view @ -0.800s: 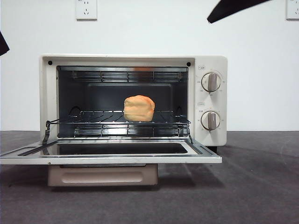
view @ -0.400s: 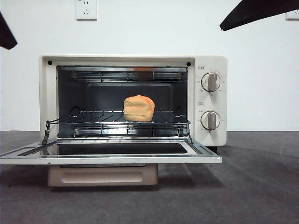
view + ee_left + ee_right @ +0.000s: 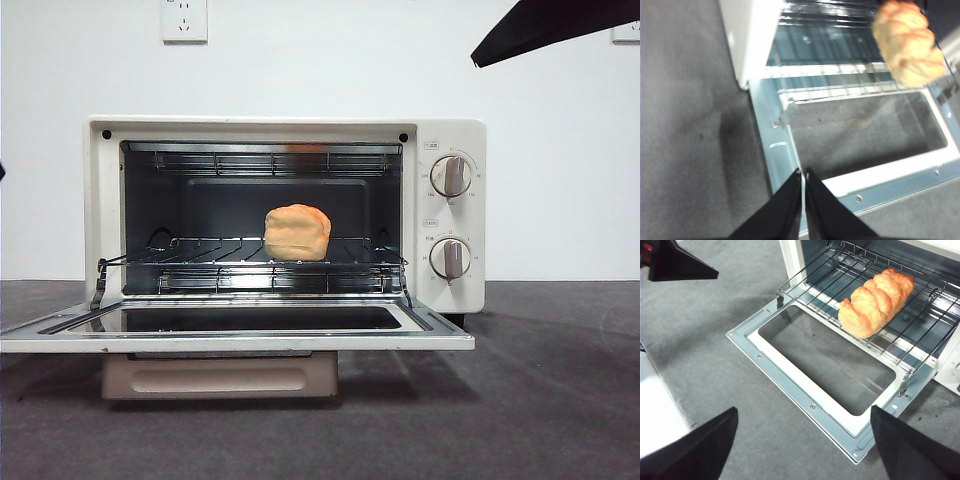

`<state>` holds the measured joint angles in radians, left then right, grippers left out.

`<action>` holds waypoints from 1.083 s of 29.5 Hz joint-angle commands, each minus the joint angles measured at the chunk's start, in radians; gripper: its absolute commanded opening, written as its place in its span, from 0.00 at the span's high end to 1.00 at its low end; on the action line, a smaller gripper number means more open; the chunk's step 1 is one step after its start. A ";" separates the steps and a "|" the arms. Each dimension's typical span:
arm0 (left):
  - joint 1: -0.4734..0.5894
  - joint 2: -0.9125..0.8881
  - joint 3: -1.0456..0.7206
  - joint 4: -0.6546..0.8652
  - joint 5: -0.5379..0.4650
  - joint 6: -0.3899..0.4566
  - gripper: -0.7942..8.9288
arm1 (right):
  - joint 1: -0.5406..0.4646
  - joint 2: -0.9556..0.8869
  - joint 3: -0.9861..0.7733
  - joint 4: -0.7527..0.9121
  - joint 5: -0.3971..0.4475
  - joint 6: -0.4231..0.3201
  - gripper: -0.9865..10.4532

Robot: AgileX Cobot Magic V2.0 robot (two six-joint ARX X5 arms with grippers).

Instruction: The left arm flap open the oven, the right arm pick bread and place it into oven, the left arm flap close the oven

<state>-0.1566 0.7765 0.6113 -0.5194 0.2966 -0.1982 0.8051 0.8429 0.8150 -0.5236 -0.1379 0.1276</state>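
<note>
The cream oven (image 3: 450,140) stands with its door (image 3: 430,340) folded down flat. The golden bread (image 3: 297,232) lies on the wire rack (image 3: 200,262) inside, free of both grippers. It also shows in the left wrist view (image 3: 907,42) and the right wrist view (image 3: 877,300). My left gripper (image 3: 803,172) is shut and empty, hovering over the near left part of the open door (image 3: 775,150). My right gripper (image 3: 804,412) is open wide and empty, high above and in front of the door (image 3: 790,375). In the front view the right arm (image 3: 560,25) shows at the top right.
The oven sits on a dark grey tabletop (image 3: 540,400). Two knobs (image 3: 452,175) are on its right panel. The left arm's black gripper body (image 3: 675,262) shows in the right wrist view, left of the door. A white wall stands behind.
The left arm's black tip at the left edge of the front view has dropped almost out of sight. The right arm moved right and slightly down, then held. The bread stays put.
</note>
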 commanded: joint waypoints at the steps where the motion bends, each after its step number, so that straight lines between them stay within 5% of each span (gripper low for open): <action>1: 0.066 0.039 -0.027 0.055 0.075 -0.005 0.90 | 0.010 0.005 0.009 0.006 0.000 -0.005 0.54; 6: 0.145 0.158 -0.059 0.138 0.158 -0.005 0.90 | 0.010 0.005 0.009 0.007 0.000 -0.006 0.54; 18: 0.167 0.501 -0.059 0.327 0.184 0.005 0.90 | 0.010 0.005 0.009 0.006 0.000 -0.005 0.54; 32: 0.166 0.660 -0.059 0.385 0.298 0.005 0.90 | 0.010 0.005 0.009 0.007 0.007 -0.005 0.54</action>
<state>0.0086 1.4204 0.5503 -0.1444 0.5835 -0.2005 0.8051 0.8429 0.8150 -0.5236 -0.1318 0.1276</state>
